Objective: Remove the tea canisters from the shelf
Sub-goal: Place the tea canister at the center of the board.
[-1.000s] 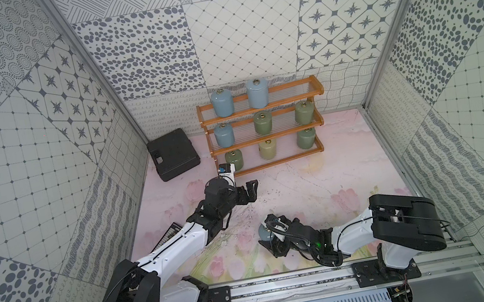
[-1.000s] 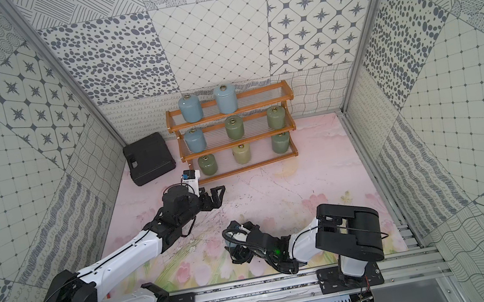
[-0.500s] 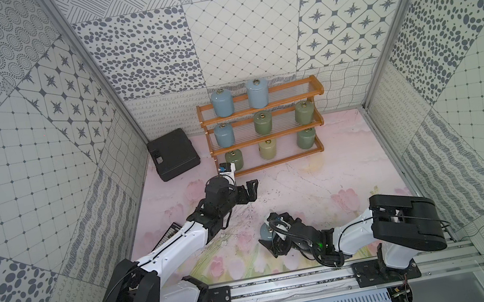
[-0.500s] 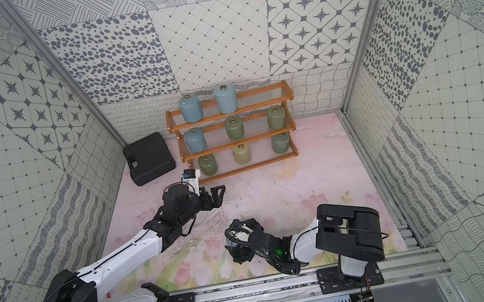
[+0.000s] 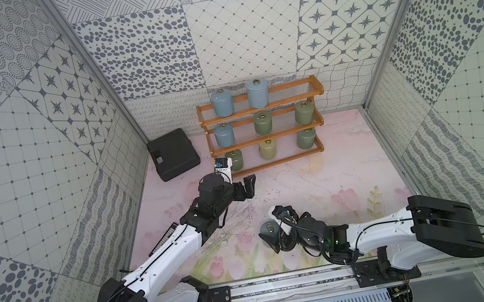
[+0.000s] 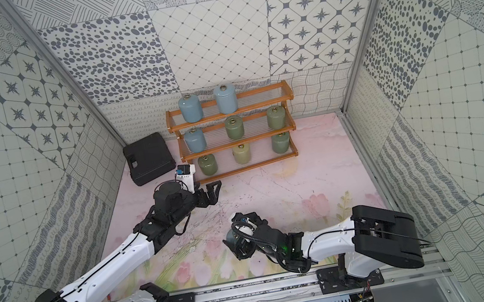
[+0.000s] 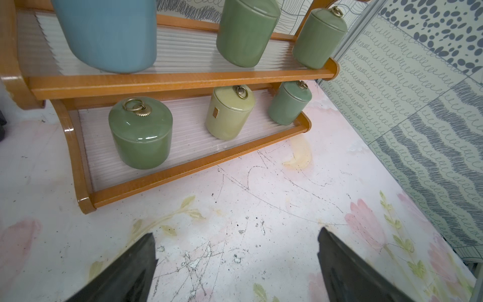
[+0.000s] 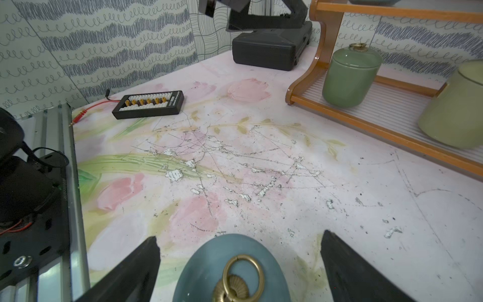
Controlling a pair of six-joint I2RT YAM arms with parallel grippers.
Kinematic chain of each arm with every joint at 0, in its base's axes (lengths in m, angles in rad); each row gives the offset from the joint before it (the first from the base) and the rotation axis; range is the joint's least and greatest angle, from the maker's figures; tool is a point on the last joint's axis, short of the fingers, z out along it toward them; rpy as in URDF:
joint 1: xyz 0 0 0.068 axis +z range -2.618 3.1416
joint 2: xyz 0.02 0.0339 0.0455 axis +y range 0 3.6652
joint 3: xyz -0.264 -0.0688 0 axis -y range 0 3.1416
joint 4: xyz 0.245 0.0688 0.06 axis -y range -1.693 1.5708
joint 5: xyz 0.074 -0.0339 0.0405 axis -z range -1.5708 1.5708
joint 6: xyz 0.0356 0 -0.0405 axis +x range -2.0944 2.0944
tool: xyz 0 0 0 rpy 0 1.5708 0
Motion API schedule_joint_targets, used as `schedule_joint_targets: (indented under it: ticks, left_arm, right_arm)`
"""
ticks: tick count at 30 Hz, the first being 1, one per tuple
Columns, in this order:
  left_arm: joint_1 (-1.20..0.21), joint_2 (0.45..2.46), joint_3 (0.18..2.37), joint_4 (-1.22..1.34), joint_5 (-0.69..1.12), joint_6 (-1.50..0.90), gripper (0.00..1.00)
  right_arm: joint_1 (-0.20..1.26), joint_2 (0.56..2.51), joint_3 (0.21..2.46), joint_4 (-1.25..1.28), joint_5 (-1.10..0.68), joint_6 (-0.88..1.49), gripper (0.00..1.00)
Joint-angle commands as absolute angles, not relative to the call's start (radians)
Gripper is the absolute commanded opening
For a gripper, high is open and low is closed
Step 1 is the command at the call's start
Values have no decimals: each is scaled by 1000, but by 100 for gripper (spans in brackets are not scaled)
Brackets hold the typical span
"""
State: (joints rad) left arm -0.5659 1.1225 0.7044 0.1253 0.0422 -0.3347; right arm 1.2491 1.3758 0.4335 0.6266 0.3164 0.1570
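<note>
Closest to my base, my right hand [image 8: 239, 239] is spread wide, one finger on each side of a glossy blue-grey ceramic tea canister with a brass ring knob [image 8: 230, 264]. The canister stands on the floral pink table [image 5: 306, 180], off the shelf, and neither finger seems to touch it. If I pull back crooked, a finger could clip its side, and it would tip or roll across the table. I should lift straight clear before swinging.

Further out, my left hand [image 7: 236, 232] is also spread and empty. It hangs over bare table just in front of the three-tier orange-brown wooden shelf with clear ribbed decks [image 5: 282, 160]. The nearest target is the olive green glazed canister [image 7: 141, 138] at the near end of the bottom tier. The raised front rail lies between me and it, so a low approach could catch the rail and shove the whole shelf. The middle tier hangs over that canister, so lifting too early would knock it into the wood. The glaze looks slick, and a shallow pinch may let it slide out.

Beside it stands the pale yellow-green canister [image 7: 228, 115], which a wide finger could nudge. Eight canisters stand on the shelf in all. The two blue ones on top are the farthest to reach, and I judge them the likeliest to topple.
</note>
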Motion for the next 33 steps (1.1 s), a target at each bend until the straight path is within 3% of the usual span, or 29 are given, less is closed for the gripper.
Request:
schedule_joint_targets:
  ticks: [1,9,13,21,29,33]
  left_arm:
    - [-557,1093,817,-46,43,-196,100]
    - [-385,1193,1094,-197,194,-81,100]
    - [-321,1273,1249,-244,220,-27,100]
    - [-162,1523,1616,-367,479,-18,100]
    - [-141,1839,2113,-689,540,93,100]
    - [-140,1944,2257,-725,577,83,100]
  right_arm:
    - [1249,1299,470,588,299,146,100]
    - [1080,1250,573,506,-28,302,100]
    - [1063,1249,634,445,-35,282,100]
    - [1008,1250,670,422,-87,322,100]
    - [999,1244,670,415,-77,351,100]
    - [998,1247,686,393,-78,349,100]
